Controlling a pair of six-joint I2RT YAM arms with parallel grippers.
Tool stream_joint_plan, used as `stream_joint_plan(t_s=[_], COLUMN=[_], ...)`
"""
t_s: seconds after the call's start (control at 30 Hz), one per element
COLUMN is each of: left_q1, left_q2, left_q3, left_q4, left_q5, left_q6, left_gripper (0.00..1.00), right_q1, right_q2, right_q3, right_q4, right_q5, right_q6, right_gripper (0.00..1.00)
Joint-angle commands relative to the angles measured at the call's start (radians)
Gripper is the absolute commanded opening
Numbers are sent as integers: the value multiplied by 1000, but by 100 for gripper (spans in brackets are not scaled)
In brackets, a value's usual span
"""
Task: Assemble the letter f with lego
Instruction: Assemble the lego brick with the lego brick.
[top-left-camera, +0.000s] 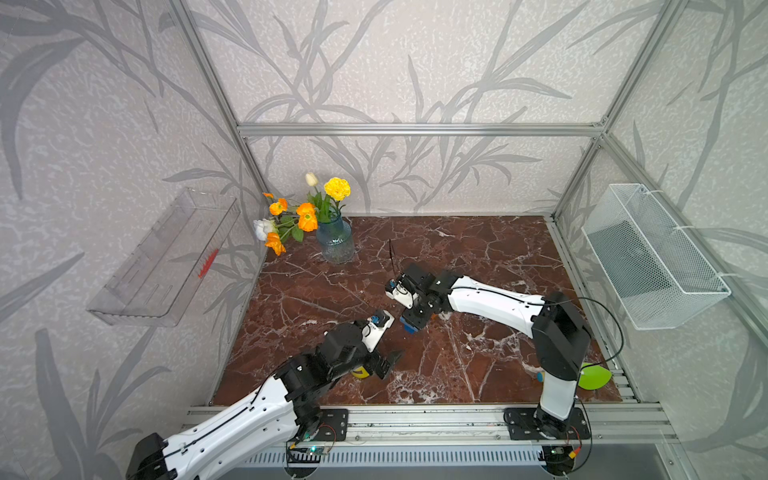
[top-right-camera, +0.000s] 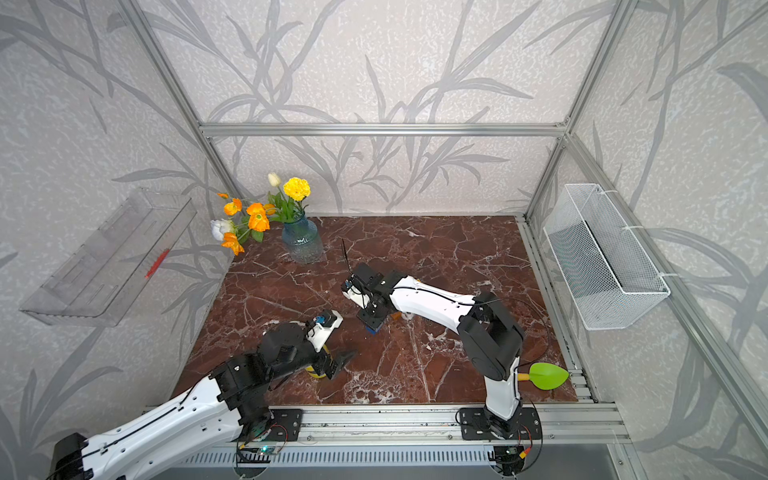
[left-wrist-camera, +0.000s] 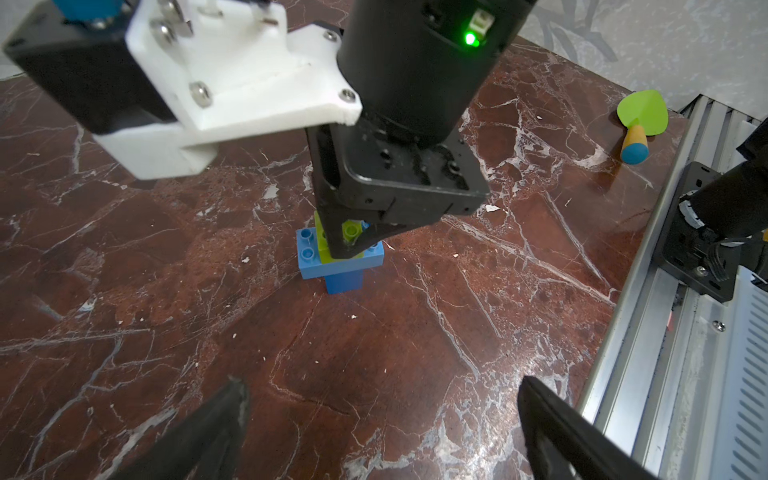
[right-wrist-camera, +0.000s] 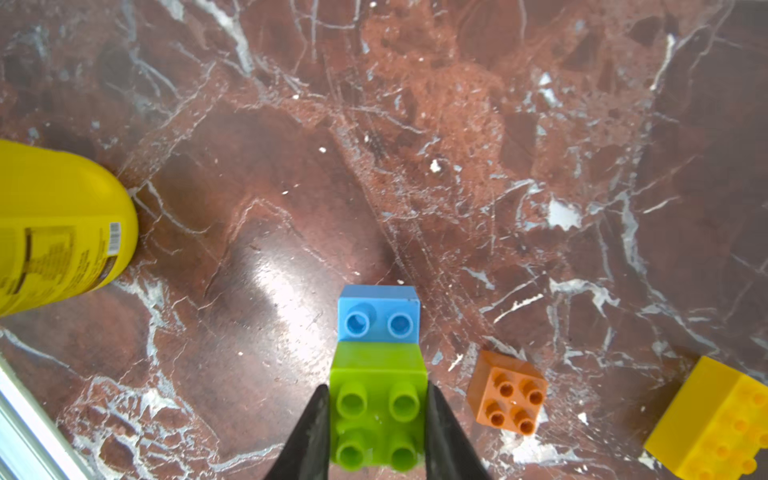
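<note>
Currently right end effector (right-wrist-camera: 377, 390) clamps one green brick (right-wrist-camera: 378, 419) atop one light-blue brick (right-wrist-camera: 378, 316). One orange brick (top-right-camera: 395, 317) sits at its 3 o'clock, one yellow brick (right-wrist-camera: 715, 419) farther out. Left end effector (left-wrist-camera: 382, 384) is spread and empty.

The arms (top-left-camera: 494, 303) have white shells, black joints (top-left-camera: 559, 332), thin black cables (top-left-camera: 622, 332) and silver screws (left-wrist-camera: 198, 89).

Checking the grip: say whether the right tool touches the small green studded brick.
Touching. Right wrist view: the right tool has its fingers flush against both sides of the small green studded brick.
</note>
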Motion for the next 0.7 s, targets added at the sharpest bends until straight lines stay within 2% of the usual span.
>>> stream_joint_plan(t_s=[0.0, 0.17, 0.43, 0.53, 0.67], left_q1=[-1, 5, 47, 104, 205], left_q2=[-1, 46, 154, 188, 226], left_q3=[26, 59, 125, 141, 117], left_q4=[55, 63, 105, 142, 238], left_q5=[-23, -101, -110, -47, 107], left_q6=[-11, -14, 10, 7, -7], left_gripper=[99, 99, 99, 99, 99], right_q1=[-36, -72, -130, -154, -184], right_q2=[58, 59, 83, 98, 125], right_q3=[18, 80, 139, 161, 193], right_q4=[-68, -91, -109, -111, -123], right_q5=[47, 48, 30, 16, 2], right_q6=[-22, -42, -72, -81, -98], right_gripper=[25, 25, 25, 25, 25])
